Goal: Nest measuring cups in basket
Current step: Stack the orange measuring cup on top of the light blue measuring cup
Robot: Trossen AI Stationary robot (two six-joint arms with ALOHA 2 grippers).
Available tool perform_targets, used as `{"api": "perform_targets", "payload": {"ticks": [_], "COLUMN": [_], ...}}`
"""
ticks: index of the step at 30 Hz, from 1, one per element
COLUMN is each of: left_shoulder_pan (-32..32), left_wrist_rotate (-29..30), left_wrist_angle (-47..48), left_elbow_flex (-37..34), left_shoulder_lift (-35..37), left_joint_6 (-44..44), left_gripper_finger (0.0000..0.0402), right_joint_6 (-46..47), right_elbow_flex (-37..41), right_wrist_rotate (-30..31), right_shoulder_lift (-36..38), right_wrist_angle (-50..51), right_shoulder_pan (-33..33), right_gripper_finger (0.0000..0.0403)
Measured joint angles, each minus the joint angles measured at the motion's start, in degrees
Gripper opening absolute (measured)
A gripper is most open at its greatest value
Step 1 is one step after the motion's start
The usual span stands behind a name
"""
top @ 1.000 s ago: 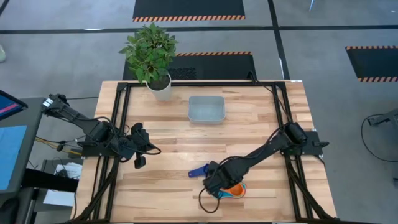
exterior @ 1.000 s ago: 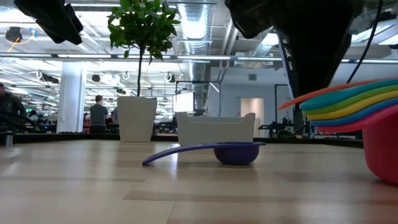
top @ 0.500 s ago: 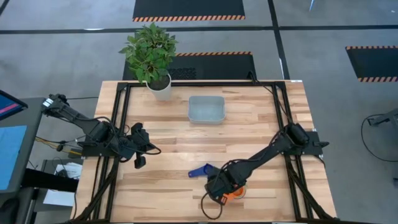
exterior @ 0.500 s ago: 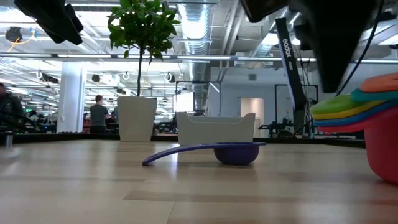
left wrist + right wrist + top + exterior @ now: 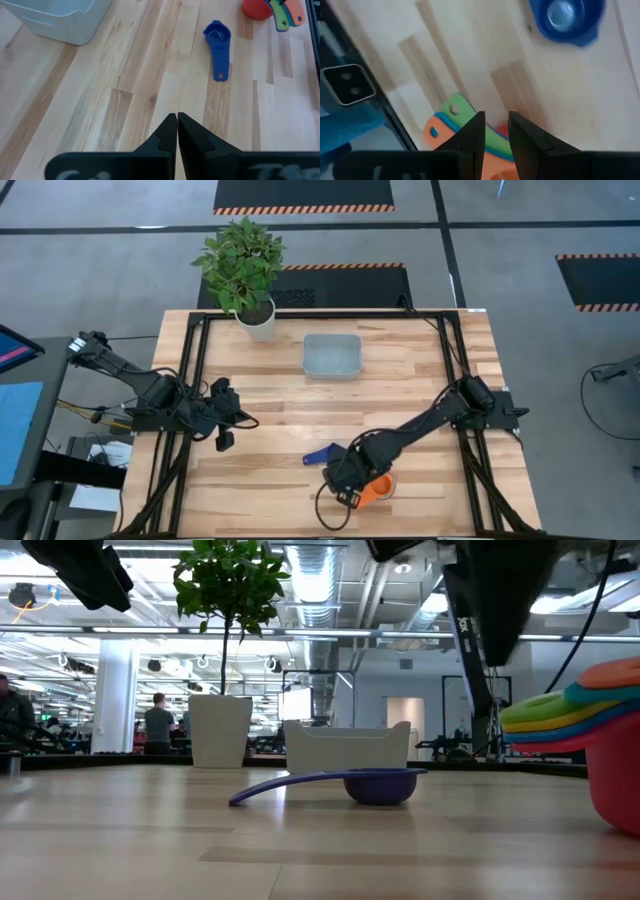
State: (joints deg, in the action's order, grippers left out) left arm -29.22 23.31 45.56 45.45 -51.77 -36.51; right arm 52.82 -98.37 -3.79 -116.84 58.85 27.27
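A stack of several nested measuring cups (image 5: pixel 378 490), red at the bottom and orange on top, stands on its red base near the table's near edge. Its fanned handles (image 5: pixel 447 122) point near-left. My right gripper (image 5: pixel 345 483) hangs over those handles, pointing steeply down, fingers a narrow gap apart (image 5: pixel 496 120); in the low view its tip stands above the stack (image 5: pixel 590 730). A dark blue cup (image 5: pixel 320 453) rests bowl-down on the table just to the left. The basket (image 5: pixel 332 355) stands at the far middle. My left gripper (image 5: pixel 177 117) waits shut at the left edge.
A white plant pot (image 5: pixel 258 322) stands at the far left corner of the table, left of the basket. Bare wood lies between the basket and the cups. Black frame rails (image 5: pixel 195 380) run along the left and right sides.
Only the stack's top orange and teal handles have shifted, while the red cup stayed put. My right gripper rolled with that shift and then rose a little off the handles.
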Motion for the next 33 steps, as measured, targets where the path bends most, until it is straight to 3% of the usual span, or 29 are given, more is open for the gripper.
{"api": "perform_targets", "payload": {"ticks": [10,22,33], "left_shoulder_pan": [0.0,0.0,0.0], "left_wrist_rotate": [0.0,0.0,0.0], "left_wrist_angle": [0.0,0.0,0.0], "left_elbow_flex": [0.0,0.0,0.0], "left_shoulder_lift": [0.0,0.0,0.0], "left_joint_6": [0.7,1.6,1.5], "left_gripper_finger": [0.0002,0.0002,0.0002], "right_joint_6": [-4.7,3.1,3.9], "right_elbow_flex": [-3.9,-1.5,2.4], "right_wrist_rotate": [-6.6,-6.8,-7.5], "right_shoulder_lift": [0.0,-0.7,-0.7], "right_wrist_angle": [-1.4,-5.6,-9.2], "right_shoulder_pan": [7.2,10.3,10.6], "right_gripper_finger": [0.0107,0.0098,0.0097]}}
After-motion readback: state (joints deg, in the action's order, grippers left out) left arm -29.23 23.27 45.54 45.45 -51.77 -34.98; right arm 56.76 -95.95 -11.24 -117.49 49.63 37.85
